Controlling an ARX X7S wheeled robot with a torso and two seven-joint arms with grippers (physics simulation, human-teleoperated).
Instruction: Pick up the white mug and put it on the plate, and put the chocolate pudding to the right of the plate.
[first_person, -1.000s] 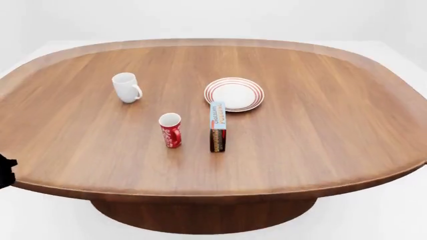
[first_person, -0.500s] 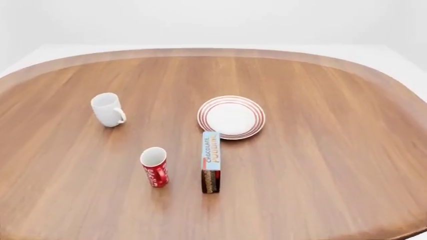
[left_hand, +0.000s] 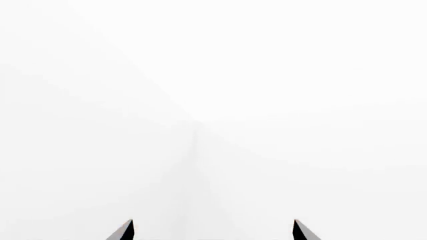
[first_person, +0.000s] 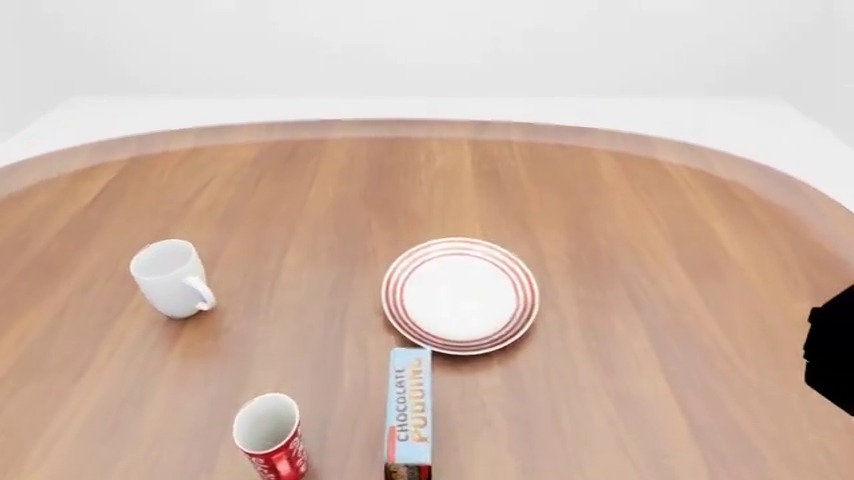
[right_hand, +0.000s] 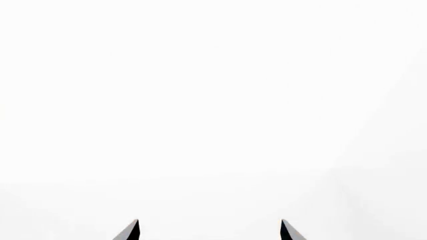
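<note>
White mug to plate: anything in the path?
Nothing visible. The white mug stands left of the plate with bare table between them. The red cup and the chocolate pudding sit nearer the robot, off that line.

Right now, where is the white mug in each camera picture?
Head view: the white mug stands upright at the left on the table, left of the plate.
Left wrist view: not in it, only white space and two dark jaw tips.
Right wrist view: not in it, the same blank white.
Shared landmark: none; the plate shows only in the head view.
</note>
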